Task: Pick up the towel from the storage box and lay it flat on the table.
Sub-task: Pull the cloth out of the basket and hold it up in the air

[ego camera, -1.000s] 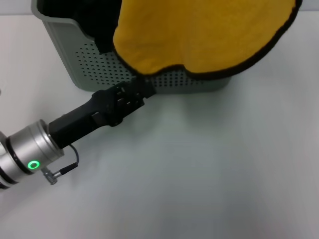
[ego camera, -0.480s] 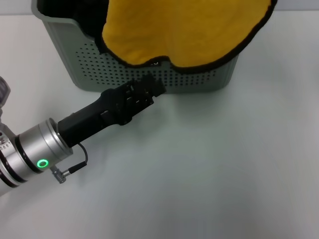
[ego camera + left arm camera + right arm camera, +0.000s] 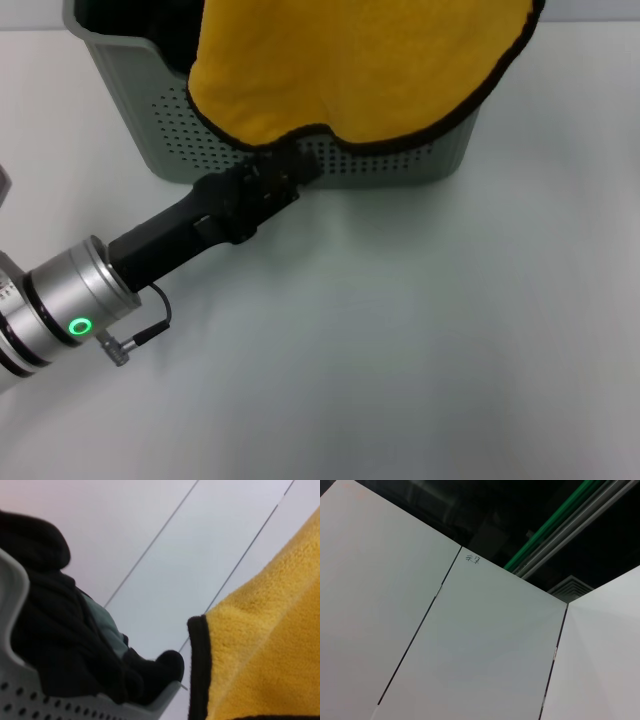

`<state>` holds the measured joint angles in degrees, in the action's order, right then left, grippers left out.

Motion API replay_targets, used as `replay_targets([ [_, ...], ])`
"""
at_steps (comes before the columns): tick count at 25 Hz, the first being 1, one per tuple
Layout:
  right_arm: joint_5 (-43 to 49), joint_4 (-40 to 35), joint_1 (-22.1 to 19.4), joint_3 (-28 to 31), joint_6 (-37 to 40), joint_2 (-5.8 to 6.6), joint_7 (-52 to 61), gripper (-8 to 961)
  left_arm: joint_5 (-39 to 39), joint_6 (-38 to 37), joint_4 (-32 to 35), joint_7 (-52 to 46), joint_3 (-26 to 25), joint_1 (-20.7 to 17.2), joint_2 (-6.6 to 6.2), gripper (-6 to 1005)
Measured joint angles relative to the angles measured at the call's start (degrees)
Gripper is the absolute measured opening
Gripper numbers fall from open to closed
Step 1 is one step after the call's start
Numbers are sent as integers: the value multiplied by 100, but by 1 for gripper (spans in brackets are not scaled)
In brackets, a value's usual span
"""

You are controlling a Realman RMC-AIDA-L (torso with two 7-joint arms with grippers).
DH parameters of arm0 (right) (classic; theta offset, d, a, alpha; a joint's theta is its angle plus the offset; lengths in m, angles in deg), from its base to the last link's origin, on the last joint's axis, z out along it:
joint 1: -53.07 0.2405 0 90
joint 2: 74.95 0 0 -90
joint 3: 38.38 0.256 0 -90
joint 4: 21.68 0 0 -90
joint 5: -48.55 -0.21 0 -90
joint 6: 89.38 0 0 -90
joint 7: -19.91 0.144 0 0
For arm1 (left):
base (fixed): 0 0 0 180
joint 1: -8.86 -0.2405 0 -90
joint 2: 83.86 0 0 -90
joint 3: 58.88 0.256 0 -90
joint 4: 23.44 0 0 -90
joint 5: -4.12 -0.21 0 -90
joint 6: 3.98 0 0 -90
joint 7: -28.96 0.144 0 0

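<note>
Presently, item: towel (image 3: 350,70), yellow face out, hanging over the storage box (image 3: 140,120) front wall above the tabletop (image 3: 400,350), lower hem directly above my left gripper (image 3: 290,168); whether my jaws are apart, I cannot tell.

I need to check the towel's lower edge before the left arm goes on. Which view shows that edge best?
The head view: the towel hangs over the storage box, its piped lower edge right above the left gripper. The left wrist view shows only one yellow corner with piping. The right wrist view shows none of it.
</note>
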<state>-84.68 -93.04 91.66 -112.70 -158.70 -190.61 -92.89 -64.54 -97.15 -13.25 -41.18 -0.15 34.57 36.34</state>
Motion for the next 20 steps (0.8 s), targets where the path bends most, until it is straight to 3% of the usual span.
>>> replay_targets([
  [20, -14, -44, 8, 120, -74, 9, -5, 10, 409, -421, 0, 148, 4, -127, -14, 469],
])
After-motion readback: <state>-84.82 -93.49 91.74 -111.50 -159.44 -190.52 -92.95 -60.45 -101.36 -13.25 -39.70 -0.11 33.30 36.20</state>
